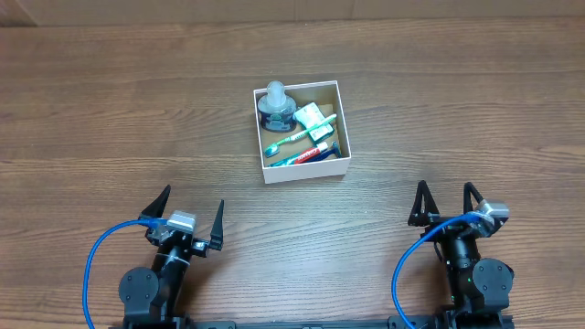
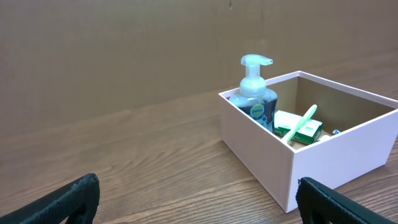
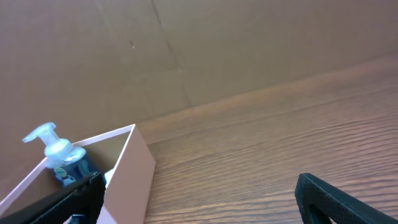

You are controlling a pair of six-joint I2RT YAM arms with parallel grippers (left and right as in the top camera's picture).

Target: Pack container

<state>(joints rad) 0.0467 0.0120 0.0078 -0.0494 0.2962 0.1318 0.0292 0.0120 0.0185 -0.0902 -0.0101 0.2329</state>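
The container (image 1: 306,172), a square white box with a brown inside, sits at the table's middle. It holds a blue soap pump bottle (image 1: 275,108), a small green and white box (image 1: 313,118), and toothbrushes (image 1: 289,140). It also shows in the left wrist view (image 2: 323,152) and the right wrist view (image 3: 134,168). My left gripper (image 1: 187,216) is open and empty at the front left, well short of the container. My right gripper (image 1: 448,203) is open and empty at the front right.
A brown cardboard wall (image 2: 124,50) stands behind the wooden table (image 1: 110,119). Blue cables (image 1: 91,265) loop beside both arm bases.
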